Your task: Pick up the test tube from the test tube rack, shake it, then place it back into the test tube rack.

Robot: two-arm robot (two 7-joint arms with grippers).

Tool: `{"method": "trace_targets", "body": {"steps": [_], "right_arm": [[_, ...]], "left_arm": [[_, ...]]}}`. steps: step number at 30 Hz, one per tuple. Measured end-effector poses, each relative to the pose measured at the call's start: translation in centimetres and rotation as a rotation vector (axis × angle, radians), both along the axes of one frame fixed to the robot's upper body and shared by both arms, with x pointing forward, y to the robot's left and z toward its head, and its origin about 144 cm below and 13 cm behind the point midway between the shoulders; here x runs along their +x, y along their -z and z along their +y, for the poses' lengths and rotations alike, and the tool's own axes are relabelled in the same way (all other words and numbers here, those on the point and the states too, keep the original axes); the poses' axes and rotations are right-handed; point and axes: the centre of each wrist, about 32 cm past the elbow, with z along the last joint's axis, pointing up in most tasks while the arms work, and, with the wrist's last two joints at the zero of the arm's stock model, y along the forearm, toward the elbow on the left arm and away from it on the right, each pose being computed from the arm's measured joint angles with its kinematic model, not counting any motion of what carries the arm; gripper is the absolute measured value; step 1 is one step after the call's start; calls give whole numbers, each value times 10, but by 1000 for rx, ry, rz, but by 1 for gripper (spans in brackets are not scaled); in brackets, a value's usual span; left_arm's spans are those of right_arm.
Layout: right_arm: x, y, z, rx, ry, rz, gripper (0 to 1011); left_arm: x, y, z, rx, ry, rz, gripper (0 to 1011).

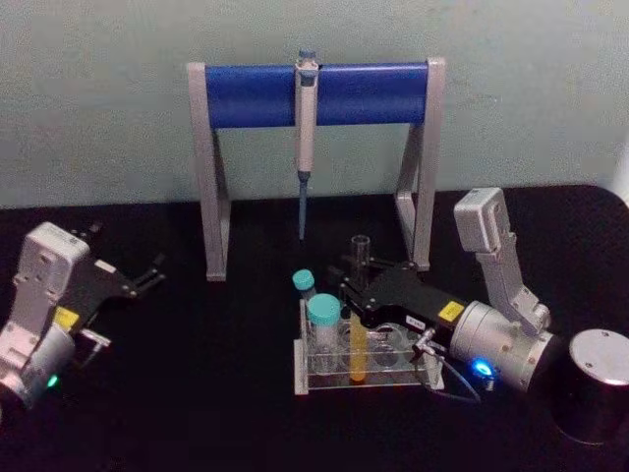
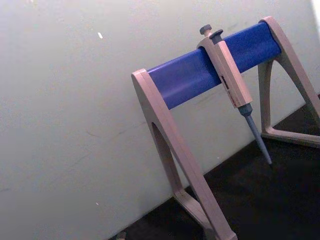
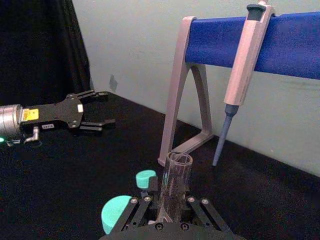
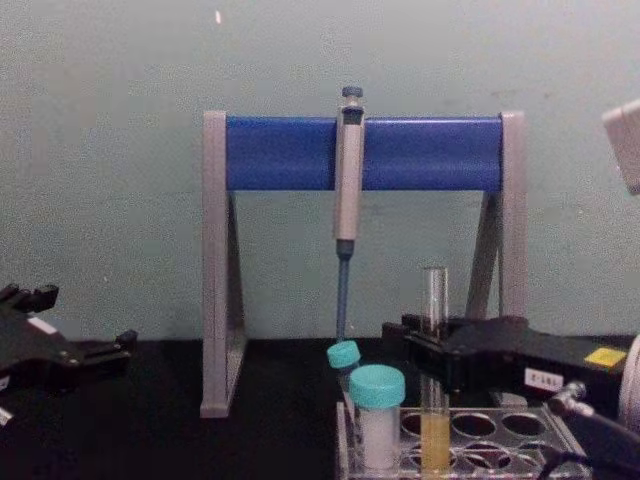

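The tube (image 1: 359,344) stands in a front hole of the rack (image 1: 303,369), with the right gripper (image 1: 356,280) closed on its bare upper glass. Judging by that, the lift, shake and return all seem still to come. The left gripper (image 1: 152,273), fingers spread, sits parked well to the left.
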Motion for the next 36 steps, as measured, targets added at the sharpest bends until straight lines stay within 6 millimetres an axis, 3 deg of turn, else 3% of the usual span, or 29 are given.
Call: {"method": "trace_targets", "body": {"steps": [36], "right_arm": [[-17, -7, 3, 6, -42, -137, 233]], "left_arm": [[0, 0, 0, 0, 0, 0, 1001]]}}
